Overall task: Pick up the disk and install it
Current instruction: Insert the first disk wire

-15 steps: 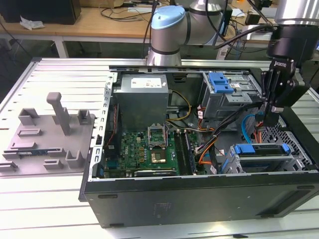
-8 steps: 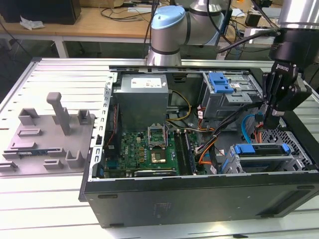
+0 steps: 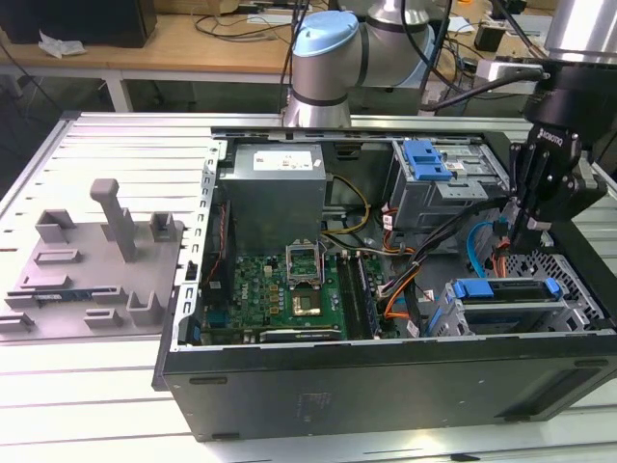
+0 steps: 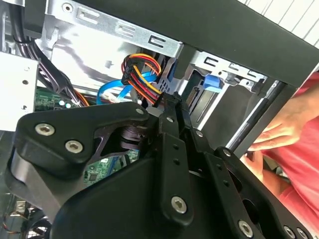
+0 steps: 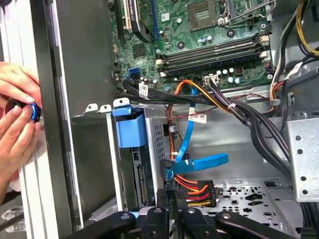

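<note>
Inside open computer case point(image 3: 386, 386), nearly closed claw point(image 3: 529, 231) hangs just beside disk point(image 3: 506, 288).

gripper point(image 4: 175, 105) nearly closed | tips near wire bundle point(image 4: 142, 74) | hand point(image 4: 284, 130) beside case point(image 4: 249, 35)

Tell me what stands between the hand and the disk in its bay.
Nothing visible blocks it. In the first wrist view the hand hangs right beside the disk, seated in its bay. The power plug with coloured wires and the blue data cable crowd that hand on its far side, away from the disk.
</note>
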You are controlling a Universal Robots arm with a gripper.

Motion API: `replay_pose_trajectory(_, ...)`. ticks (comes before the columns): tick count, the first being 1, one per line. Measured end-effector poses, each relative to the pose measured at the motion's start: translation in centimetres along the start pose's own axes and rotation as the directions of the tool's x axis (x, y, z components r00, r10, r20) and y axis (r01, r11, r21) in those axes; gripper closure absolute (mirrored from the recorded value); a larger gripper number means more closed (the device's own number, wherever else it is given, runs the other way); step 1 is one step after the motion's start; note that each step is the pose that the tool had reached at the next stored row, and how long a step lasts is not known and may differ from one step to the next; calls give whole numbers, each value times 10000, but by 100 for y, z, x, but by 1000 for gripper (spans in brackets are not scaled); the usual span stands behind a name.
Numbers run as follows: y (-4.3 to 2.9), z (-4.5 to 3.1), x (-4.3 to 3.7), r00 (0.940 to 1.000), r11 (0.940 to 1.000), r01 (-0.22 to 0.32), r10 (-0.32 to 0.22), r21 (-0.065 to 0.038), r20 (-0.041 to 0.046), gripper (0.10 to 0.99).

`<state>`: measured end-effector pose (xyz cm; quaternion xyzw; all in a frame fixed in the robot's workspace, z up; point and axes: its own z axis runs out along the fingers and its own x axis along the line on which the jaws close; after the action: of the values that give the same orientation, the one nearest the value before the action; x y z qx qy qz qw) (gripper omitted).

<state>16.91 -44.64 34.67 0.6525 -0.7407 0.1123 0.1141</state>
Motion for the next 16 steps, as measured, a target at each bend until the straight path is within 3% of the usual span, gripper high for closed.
replay_pose_trajectory(4,10,-25,25,9996,9995,293,-293,97,18,918)
replay_pose_trajectory(9,7,-15,110,9980,9994,351,-354,69,530,918)
replay_pose_trajectory(11,1,-3,167,9962,9993,361,-363,47,796,918)
replay_pose_trajectory(12,-1,1,192,9954,9993,366,-368,41,880,918)
replay_pose_trajectory(16,-10,22,286,9939,9993,380,-381,32,1030,918)
